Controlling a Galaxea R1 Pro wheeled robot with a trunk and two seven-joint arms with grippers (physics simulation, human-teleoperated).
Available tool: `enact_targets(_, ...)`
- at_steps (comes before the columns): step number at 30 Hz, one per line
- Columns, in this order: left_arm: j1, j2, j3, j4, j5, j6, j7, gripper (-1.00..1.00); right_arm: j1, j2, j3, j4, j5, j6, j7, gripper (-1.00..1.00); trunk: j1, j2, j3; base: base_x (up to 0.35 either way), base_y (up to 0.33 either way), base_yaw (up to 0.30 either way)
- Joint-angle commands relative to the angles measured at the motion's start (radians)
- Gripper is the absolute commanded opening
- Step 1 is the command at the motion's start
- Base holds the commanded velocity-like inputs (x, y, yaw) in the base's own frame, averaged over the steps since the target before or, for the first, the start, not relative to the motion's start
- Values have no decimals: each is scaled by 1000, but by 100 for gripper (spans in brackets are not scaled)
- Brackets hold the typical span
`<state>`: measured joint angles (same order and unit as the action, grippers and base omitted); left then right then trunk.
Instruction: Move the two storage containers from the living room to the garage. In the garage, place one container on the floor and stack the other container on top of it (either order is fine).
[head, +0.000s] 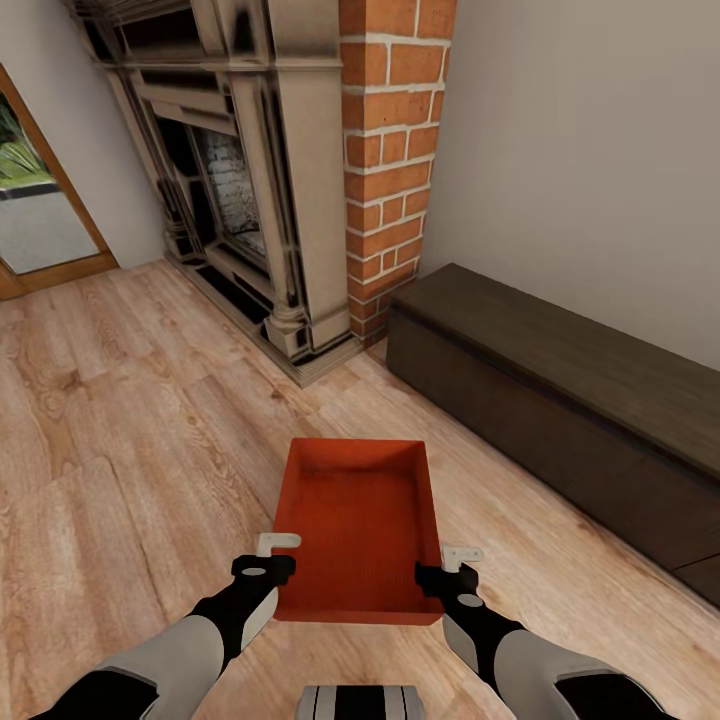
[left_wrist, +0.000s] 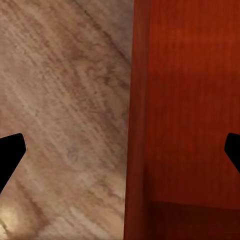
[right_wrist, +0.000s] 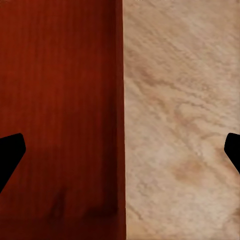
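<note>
One orange-red storage container (head: 360, 525) is resting on the light wood-plank living room floor, right in front of me, its open top up and nothing inside. My left gripper (head: 275, 555) is at its near left corner and my right gripper (head: 452, 565) at its near right corner. The left wrist view has the container's left wall (left_wrist: 136, 125) running between the spread fingers of the left gripper (left_wrist: 122, 152). The right wall (right_wrist: 120, 100) likewise runs between the spread fingers of the right gripper (right_wrist: 122, 152). Both grippers are open and straddle the walls without clamping them.
A stone fireplace (head: 240, 190) with a red-brick column (head: 392, 150) stands ahead. A long dark wooden bench (head: 560, 410) runs along the pale wall on the right. A wood-framed glass door (head: 40, 210) is at the far left. Open plank floor (head: 120, 440) lies to the left.
</note>
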<state>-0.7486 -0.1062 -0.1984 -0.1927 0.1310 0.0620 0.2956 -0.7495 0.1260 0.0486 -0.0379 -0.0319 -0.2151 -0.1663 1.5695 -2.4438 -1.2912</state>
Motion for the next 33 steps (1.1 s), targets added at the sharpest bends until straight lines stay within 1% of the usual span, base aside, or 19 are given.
enact_targets(1, 0, 0, -8, -2, 10, 6, 5, 100, -1, 1, 5, 1, -3, -3, -4, 100, 0, 0, -1, 0, 0, 0)
enact_targets(3, 0, 0, -8, -2, 11, 6, 5, 100, -1, 1, 5, 1, -3, -3, -4, 100, 0, 0, -1, 0, 0, 0)
enact_targets(4, 0, 0, -7, -2, 11, 6, 5, -100, -1, 1, 5, 1, -3, -2, -4, -100, 0, 0, -1, 0, 0, 0)
enact_targets(17, 0, -3, -9, -2, 12, 6, 7, -100, -1, 0, 5, 1, -3, -1, -2, -100, 0, 0, -1, 0, 0, 0)
enact_targets(33, 0, -1, -7, -2, 12, 6, 8, -100, -1, 1, 5, 1, -5, -2, -9, -100, -62, 112, 49, 0, 0, 0)
